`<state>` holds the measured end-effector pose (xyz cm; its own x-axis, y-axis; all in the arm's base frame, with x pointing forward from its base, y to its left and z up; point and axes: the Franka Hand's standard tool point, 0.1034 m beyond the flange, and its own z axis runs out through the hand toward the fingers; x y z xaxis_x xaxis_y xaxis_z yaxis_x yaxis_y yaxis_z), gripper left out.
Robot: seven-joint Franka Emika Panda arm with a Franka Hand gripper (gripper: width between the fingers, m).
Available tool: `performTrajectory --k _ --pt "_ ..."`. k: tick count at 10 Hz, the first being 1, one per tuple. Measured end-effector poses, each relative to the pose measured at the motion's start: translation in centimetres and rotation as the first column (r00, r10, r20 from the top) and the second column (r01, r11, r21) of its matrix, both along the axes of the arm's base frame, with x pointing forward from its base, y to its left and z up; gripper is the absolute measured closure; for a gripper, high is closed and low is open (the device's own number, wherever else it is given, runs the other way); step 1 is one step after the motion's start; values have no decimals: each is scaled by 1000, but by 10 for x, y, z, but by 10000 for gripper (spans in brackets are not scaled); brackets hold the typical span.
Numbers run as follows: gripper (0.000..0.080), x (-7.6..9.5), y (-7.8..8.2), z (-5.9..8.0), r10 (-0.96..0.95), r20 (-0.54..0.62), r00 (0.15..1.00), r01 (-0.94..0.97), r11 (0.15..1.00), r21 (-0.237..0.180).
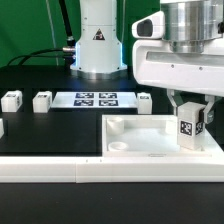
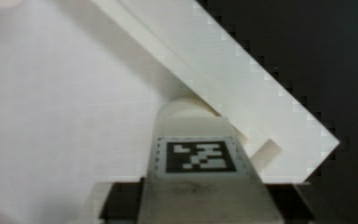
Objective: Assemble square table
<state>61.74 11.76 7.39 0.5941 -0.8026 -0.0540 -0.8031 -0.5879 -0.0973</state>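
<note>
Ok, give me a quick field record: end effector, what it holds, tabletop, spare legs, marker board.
end effector: shut on the held leg
held leg: upright, tag facing the exterior camera, at the square tabletop's corner on the exterior view's right; seated or not, cannot tell
square tabletop: flat, rim up
loose legs: three, apart, untouched
marker board: flat, between the loose legs

Square table slab [image 1: 150,142]: white, raised rim, lay flat, with a round socket at its corner toward the exterior view's left.
Held leg [image 1: 188,128]: white tagged block, upright in the gripper [image 1: 190,118] over the slab's opposite corner; contact unclear.
Loose legs [image 1: 42,100]: three, lying behind the slab.
</note>
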Motion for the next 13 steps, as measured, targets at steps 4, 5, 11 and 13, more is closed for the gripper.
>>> performTrajectory --k 4,5,11,13 --pt "508 0 0 0 -82 -10 997 82 997 10" --pt "297 0 0 -1 -49 -7 999 49 999 9" --pt "150 -2 4 1 531 -7 847 -531 847 -7" --pt "150 -2 4 1 616 3 788 -616 788 -12"
